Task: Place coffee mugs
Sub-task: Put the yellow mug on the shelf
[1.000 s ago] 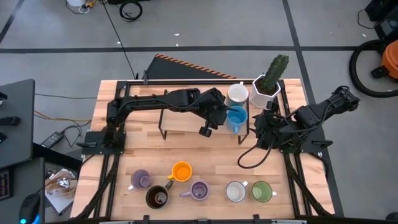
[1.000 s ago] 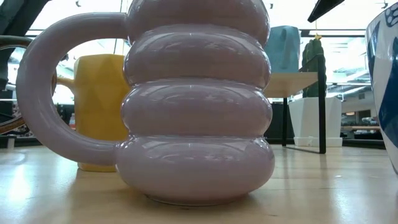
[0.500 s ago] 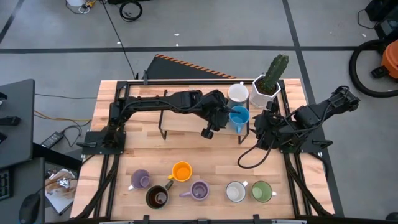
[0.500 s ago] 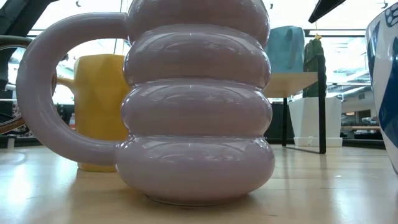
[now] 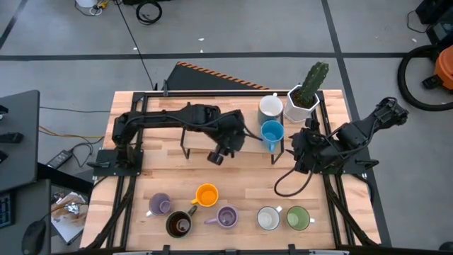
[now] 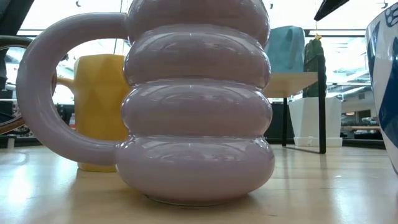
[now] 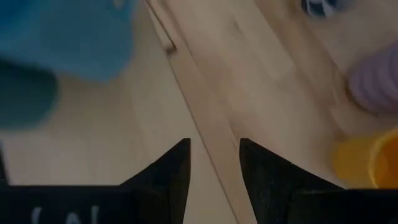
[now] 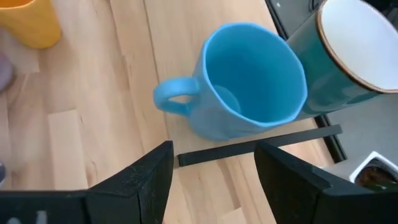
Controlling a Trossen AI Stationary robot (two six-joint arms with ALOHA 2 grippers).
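Start from the pale wooden slatted table (image 5: pixel 233 177), then the low wooden shelf on a black wire frame (image 5: pixel 202 138) standing across its far half. On that shelf's right end sit the round blue mug (image 5: pixel 272 132) and, just behind it, a dark teal mug with a white inside and a thin gold rim (image 5: pixel 270 107), with a white hexagonal cactus pot (image 5: pixel 302 103) beside them. The row you have yet to move lies along the near edge: a lavender ringed mug (image 5: pixel 159 205), a dark brown mug (image 5: pixel 179 224), an orange mug (image 5: pixel 206 195), a second lavender mug (image 5: pixel 226 217), a white mug (image 5: pixel 267 218) and a green mug (image 5: pixel 298 217).

Your left gripper (image 5: pixel 219 154) hangs over the shelf's front edge, left of the blue mug and clear of it; in its wrist view the fingers (image 7: pixel 171 177) stand apart with nothing between them. Your right gripper (image 5: pixel 304 145) waits at the shelf's right end, just beside the blue mug, fingers (image 8: pixel 146 174) wide apart and empty.

The blue mug looks placed, so I judge the step is fetching the next one. Lift the left arm clear of the shelf frame first. The orange mug is nearest; come straight down over its rim, away from the handle, one finger inside. Mind the brown mug close by.
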